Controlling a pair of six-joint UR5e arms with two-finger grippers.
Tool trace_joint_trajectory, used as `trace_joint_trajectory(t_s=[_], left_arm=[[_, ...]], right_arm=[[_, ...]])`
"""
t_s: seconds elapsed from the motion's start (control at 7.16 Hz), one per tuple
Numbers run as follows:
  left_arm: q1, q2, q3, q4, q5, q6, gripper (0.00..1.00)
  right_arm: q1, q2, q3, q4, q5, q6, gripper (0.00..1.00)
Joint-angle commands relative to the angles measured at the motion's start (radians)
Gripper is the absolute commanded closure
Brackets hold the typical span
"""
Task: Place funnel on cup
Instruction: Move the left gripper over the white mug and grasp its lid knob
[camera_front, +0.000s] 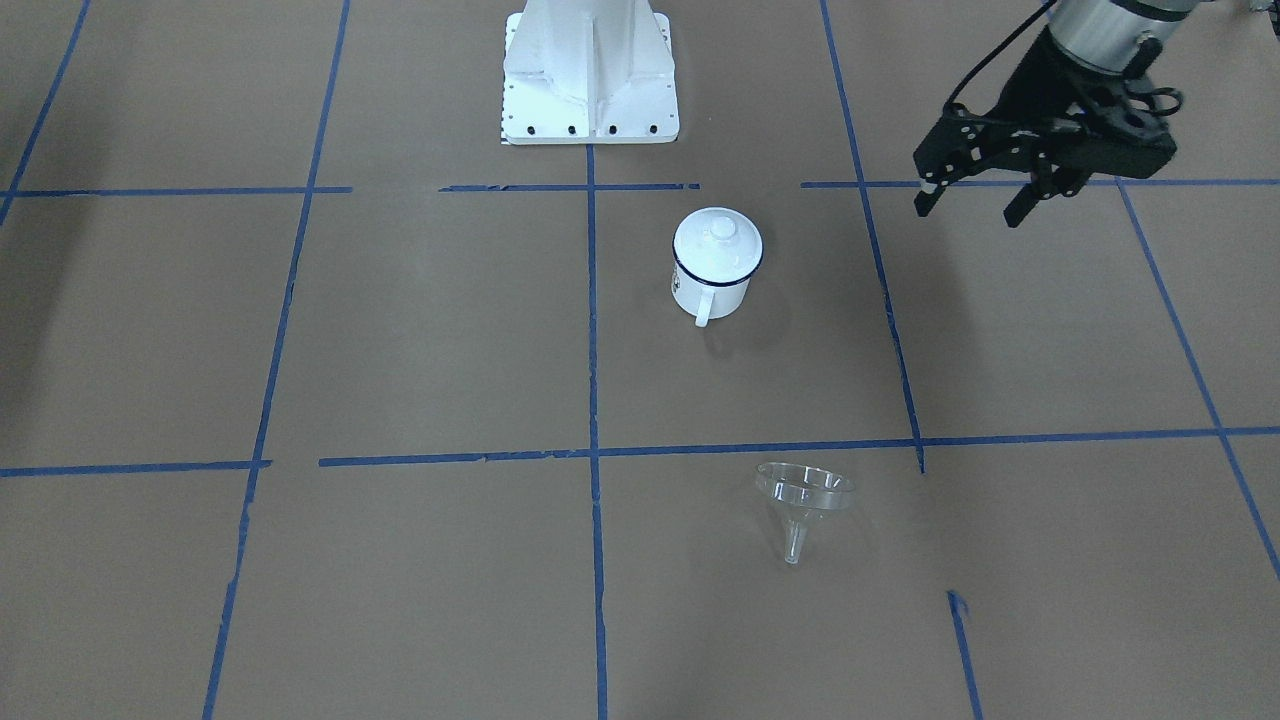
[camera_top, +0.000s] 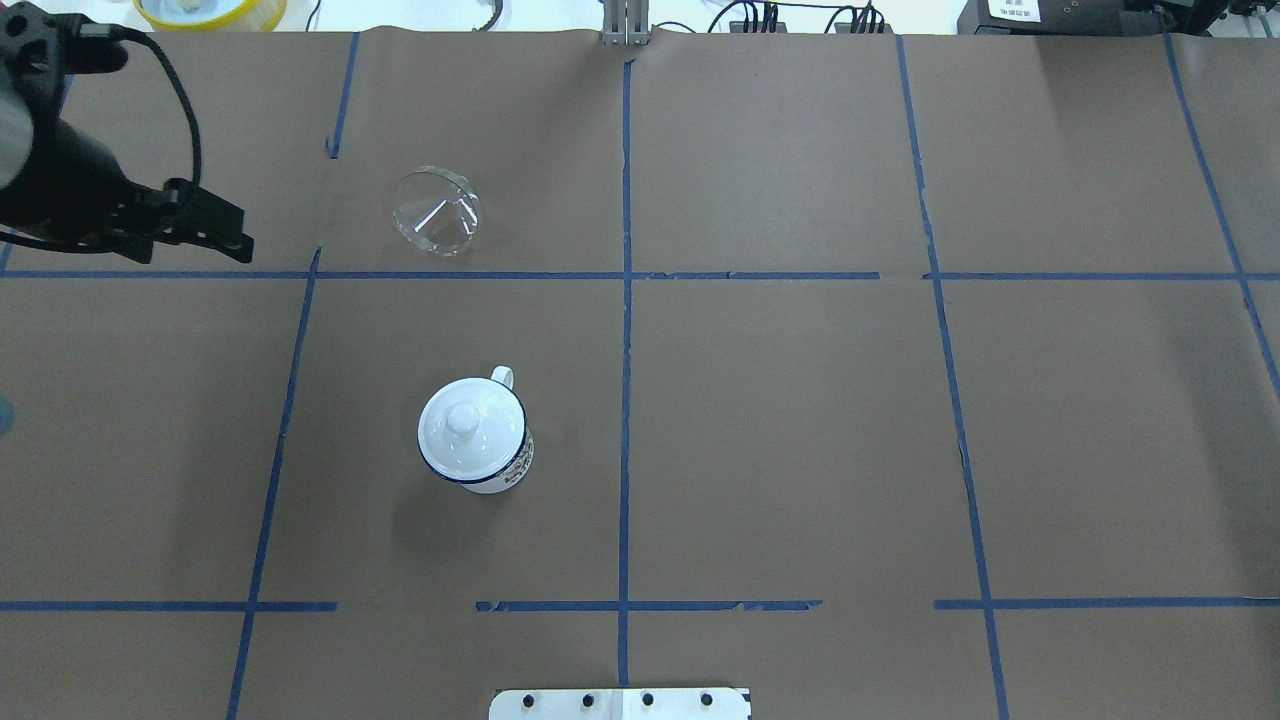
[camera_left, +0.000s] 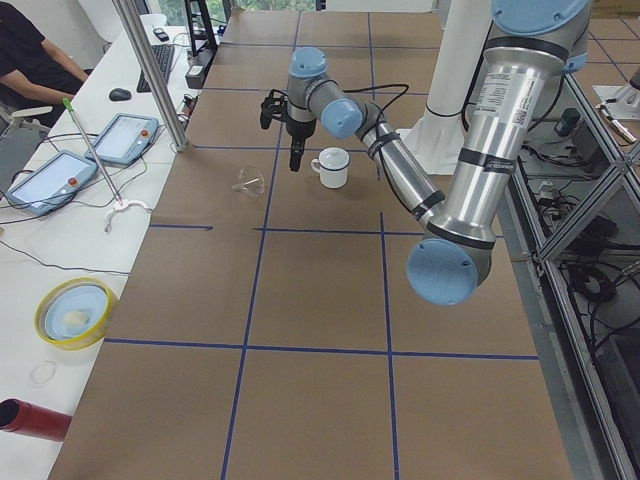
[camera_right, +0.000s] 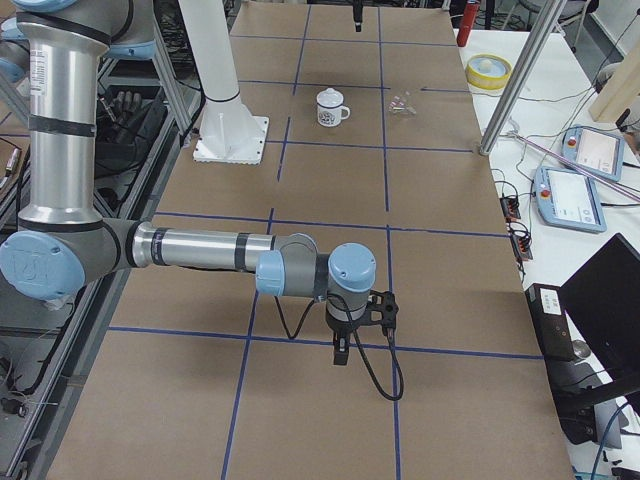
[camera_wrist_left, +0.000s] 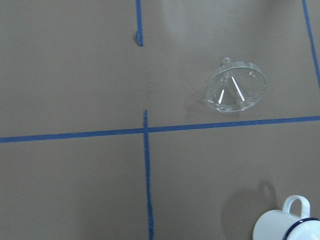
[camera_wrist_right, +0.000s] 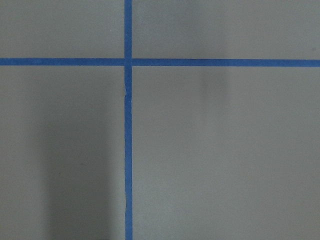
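The clear funnel (camera_front: 803, 495) lies tilted on its side on the brown paper, its spout pointing away from the robot. It also shows in the overhead view (camera_top: 435, 212) and the left wrist view (camera_wrist_left: 234, 87). The white mug (camera_front: 710, 290) with the dark blue rim stands upright nearer the robot (camera_top: 508, 470), with a round white knobbed lid (camera_top: 468, 430) on it. My left gripper (camera_front: 972, 207) is open and empty, up in the air, to the left of the funnel in the overhead view (camera_top: 235, 238). My right gripper (camera_right: 340, 352) hangs far off over bare paper; it is empty, but I cannot tell whether it is open or closed.
The white robot base (camera_front: 590, 70) stands behind the mug. A yellow bowl (camera_left: 75, 312), a red cylinder (camera_left: 30, 418), control tablets (camera_left: 60, 180) and a metal post (camera_left: 150, 70) are along the table's far edge. Blue tape lines grid the paper.
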Motion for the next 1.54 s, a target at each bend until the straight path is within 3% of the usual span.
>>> trace_joint_trajectory(t_s=[0.0, 0.14, 0.42, 0.84, 1.4], left_arm=[[0.144, -0.179, 0.02, 0.195, 0.066, -0.049, 0.0], [0.187, -0.194, 0.028, 0.196, 0.123, -0.053, 0.0], [0.261, -0.215, 0.039, 0.197, 0.129, -0.126, 0.0], [0.367, -0.247, 0.137, 0.179, 0.202, -0.232, 0.0], [0.381, -0.243, 0.209, 0.072, 0.211, -0.248, 0.02]], right_arm=[[0.0, 0.0, 0.0, 0.0, 0.0, 0.0, 0.0], [0.0, 0.0, 0.0, 0.0, 0.0, 0.0, 0.0], [0.0, 0.0, 0.0, 0.0, 0.0, 0.0, 0.0], [0.0, 0.0, 0.0, 0.0, 0.0, 0.0, 0.0], [0.0, 0.0, 0.0, 0.0, 0.0, 0.0, 0.0]])
